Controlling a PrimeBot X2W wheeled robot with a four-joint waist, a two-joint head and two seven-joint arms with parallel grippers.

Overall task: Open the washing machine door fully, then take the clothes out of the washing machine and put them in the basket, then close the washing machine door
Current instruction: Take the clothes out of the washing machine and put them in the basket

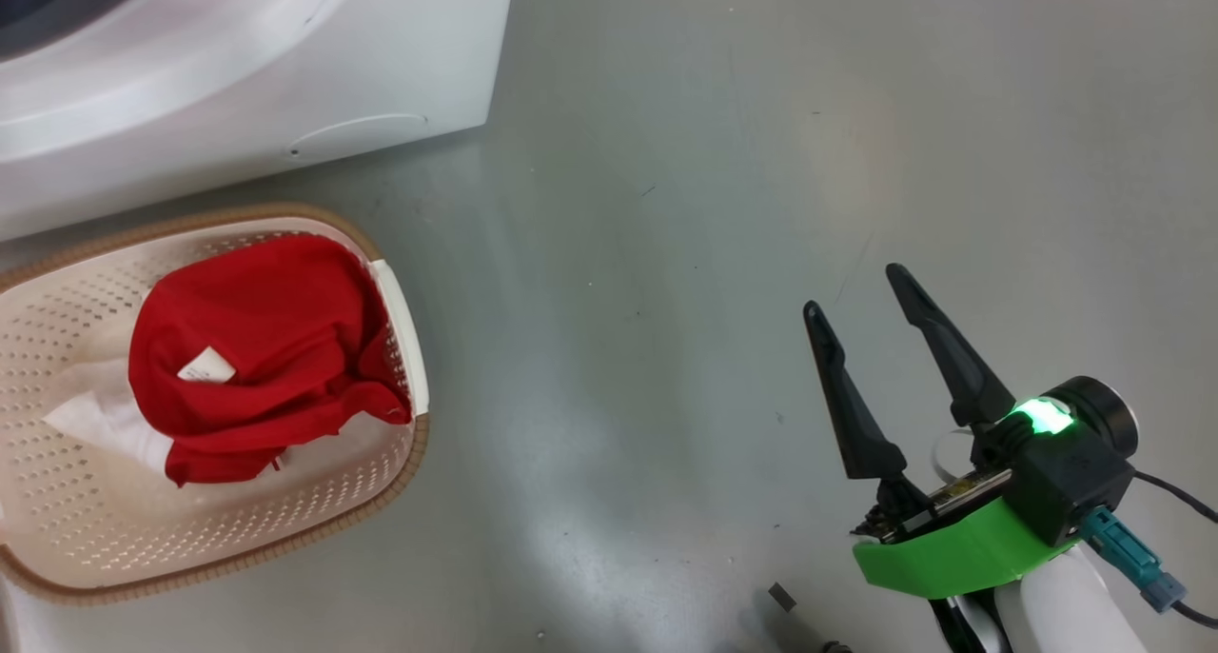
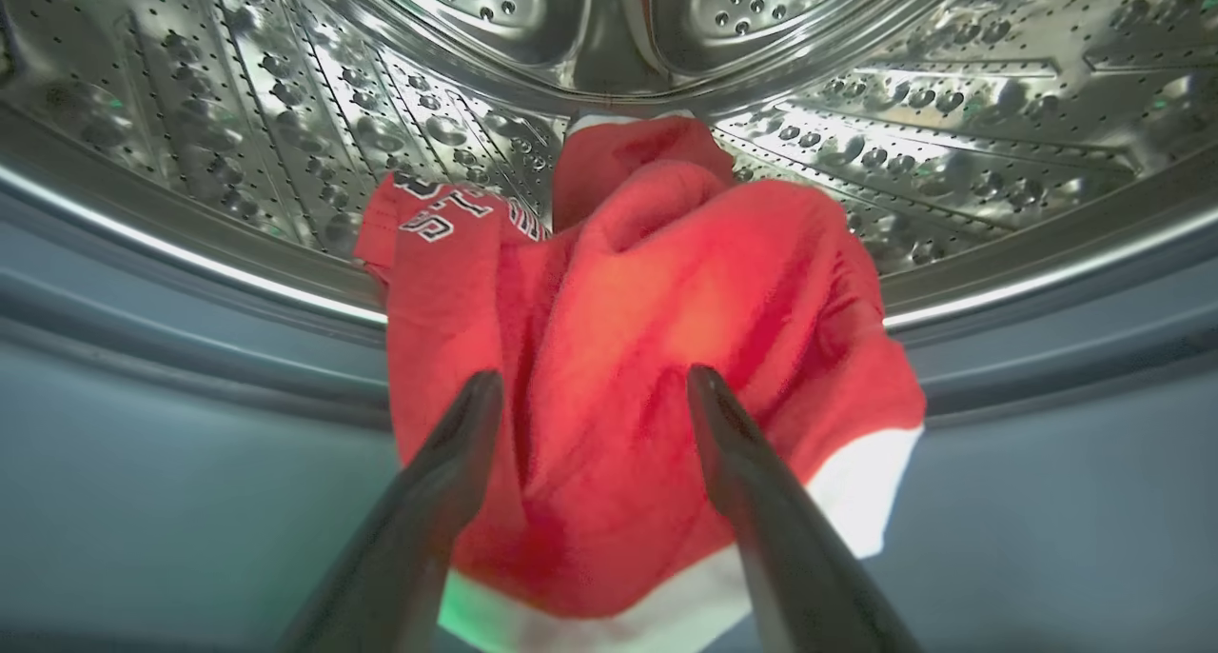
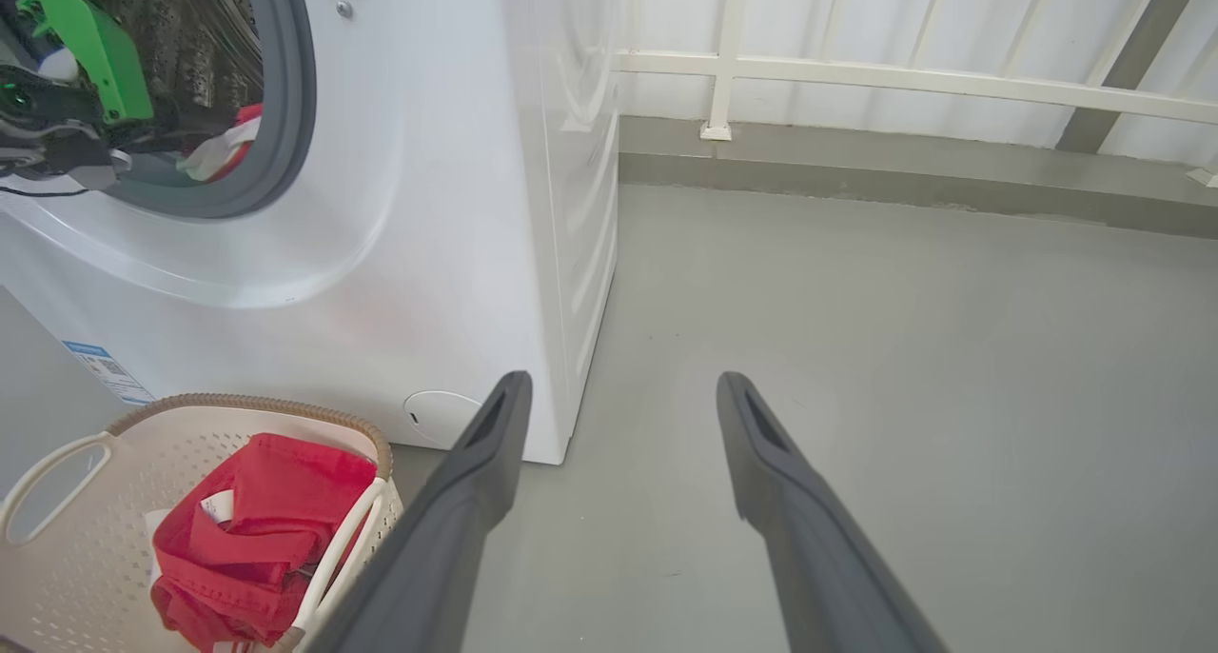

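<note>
One red garment (image 1: pixel 257 348) lies in the basket (image 1: pixel 76 539). A second garment (image 2: pixel 647 329) lies between the fingers (image 2: pixel 447 482) of the wide-open left gripper (image 2: pixel 595 375), apparently ungrasped; door closing remains.

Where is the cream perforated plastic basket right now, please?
The cream perforated plastic basket sits on the grey floor at the head view's lower left, just before the white washing machine, holding a red garment.
</note>
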